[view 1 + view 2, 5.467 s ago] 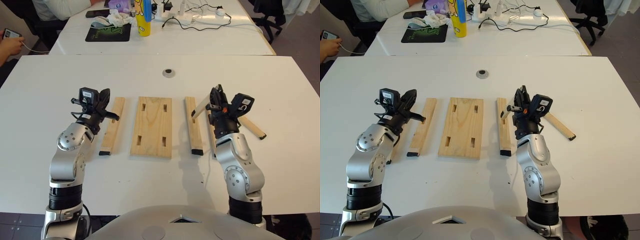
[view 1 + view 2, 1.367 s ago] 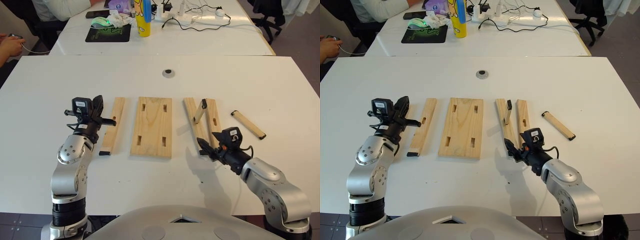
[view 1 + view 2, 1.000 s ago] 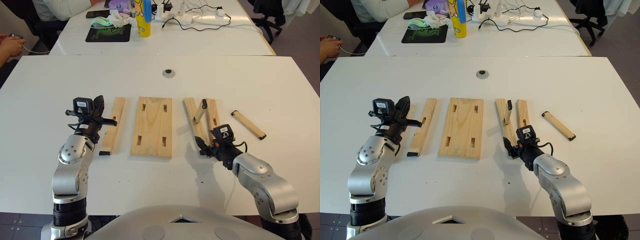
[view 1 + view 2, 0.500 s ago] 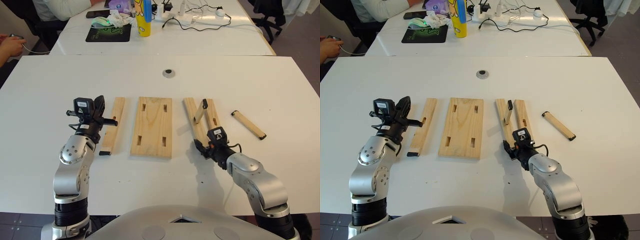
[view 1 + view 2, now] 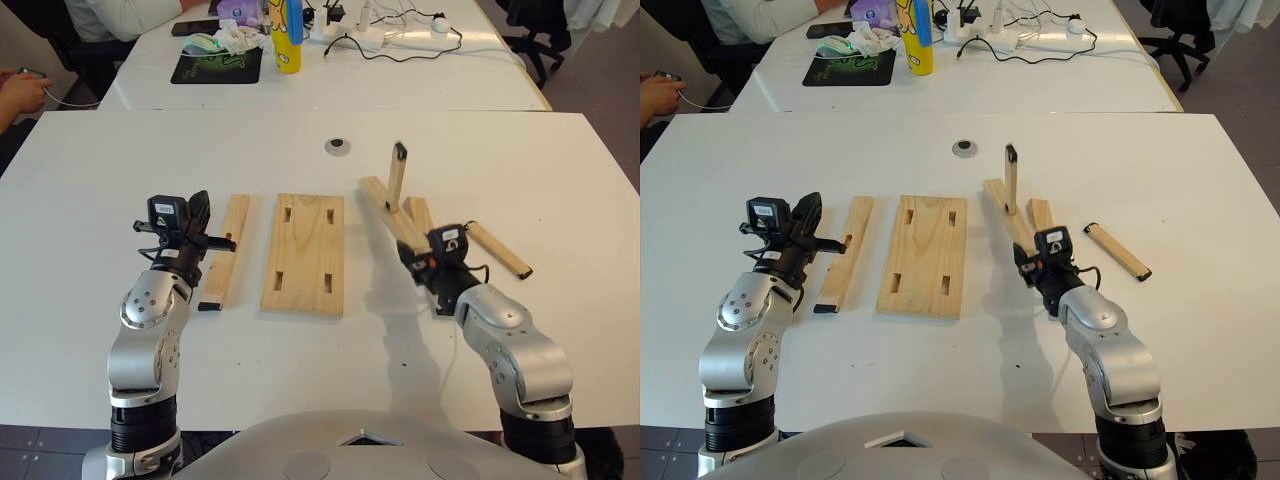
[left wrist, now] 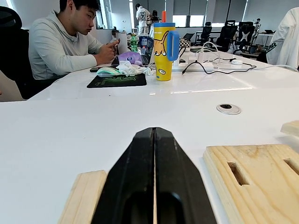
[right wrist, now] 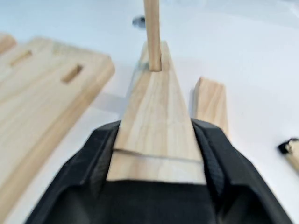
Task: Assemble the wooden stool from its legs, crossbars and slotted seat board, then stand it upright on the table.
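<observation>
Right gripper is clamped on the near end of a leg. The leg is lifted off the table and slants away toward the seat board, its far end apparently raised. A crossbar stands upright in the slot near that far end. In the right wrist view the wood sits squarely between both jaws, filling them.

A second leg lies flat just under and beside the held one. A loose crossbar lies on the table just right of the gripper. The seat board lies flat in the middle, slots up. A third leg lies flat to its left.

Left gripper has its fingers pressed together on nothing, at the third leg's outer side. We cannot tell whether it touches the wood.

We read the step in hand as carrying the leg-and-crossbar pair over to the left gripper.

- The grip is at one end, so the leg is a long lever. We would move slowly and avoid wrist jerks.
- The crossbar looks only pushed in (we cannot judge how tight). We would hold the slotted face up until the free end is guided, or it may drop out.
- Later, we would line the crossbar's free end over the matching slot first, then press straight along the crossbar, not at an angle.
- The second leg may skid, and the freed right gripper could brace it.
</observation>
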### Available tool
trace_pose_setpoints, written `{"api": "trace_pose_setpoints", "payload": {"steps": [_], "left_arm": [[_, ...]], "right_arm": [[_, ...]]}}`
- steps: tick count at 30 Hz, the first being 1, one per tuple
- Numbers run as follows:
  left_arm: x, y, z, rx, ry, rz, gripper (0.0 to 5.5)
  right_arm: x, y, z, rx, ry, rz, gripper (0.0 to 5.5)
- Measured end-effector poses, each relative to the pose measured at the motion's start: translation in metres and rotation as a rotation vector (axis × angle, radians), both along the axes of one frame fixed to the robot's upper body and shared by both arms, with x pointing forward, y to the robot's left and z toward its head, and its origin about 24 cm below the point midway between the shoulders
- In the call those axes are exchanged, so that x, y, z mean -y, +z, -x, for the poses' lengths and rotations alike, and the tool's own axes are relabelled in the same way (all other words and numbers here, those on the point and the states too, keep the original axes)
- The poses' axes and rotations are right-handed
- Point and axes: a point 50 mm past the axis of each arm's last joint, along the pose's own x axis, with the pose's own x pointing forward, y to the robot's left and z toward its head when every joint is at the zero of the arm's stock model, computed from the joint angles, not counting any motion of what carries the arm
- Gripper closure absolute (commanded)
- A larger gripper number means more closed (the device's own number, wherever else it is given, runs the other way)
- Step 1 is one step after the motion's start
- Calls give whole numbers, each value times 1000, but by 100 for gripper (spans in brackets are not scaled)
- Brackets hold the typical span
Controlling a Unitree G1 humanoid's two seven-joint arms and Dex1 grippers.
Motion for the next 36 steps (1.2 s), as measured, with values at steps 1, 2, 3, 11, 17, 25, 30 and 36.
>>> {"api": "trace_pose_setpoints", "payload": {"steps": [1,2,3,11,17,25,30,36], "left_arm": [[0,1,0,3,-1,1,550],[1,2,-1,6,-4,2,550],[1,3,-2,10,-9,4,550],[3,3,-3,3,-29,27,550],[20,3,-7,-66,-157,235,509],[48,32,-5,-94,-429,805,402],[50,54,-2,-75,-503,1075,329],[55,72,-1,-128,-526,1332,249]], "right_arm": [[-2,6,-3,41,6,-21,345],[-3,11,-4,75,17,-36,345],[-4,14,-5,90,25,-44,345],[-2,7,-6,77,59,-69,345],[-13,34,-12,249,169,-189,345],[-19,58,-15,355,350,-256,345],[-21,62,-12,345,492,-278,345],[-34,69,-2,368,679,-256,345]]}}
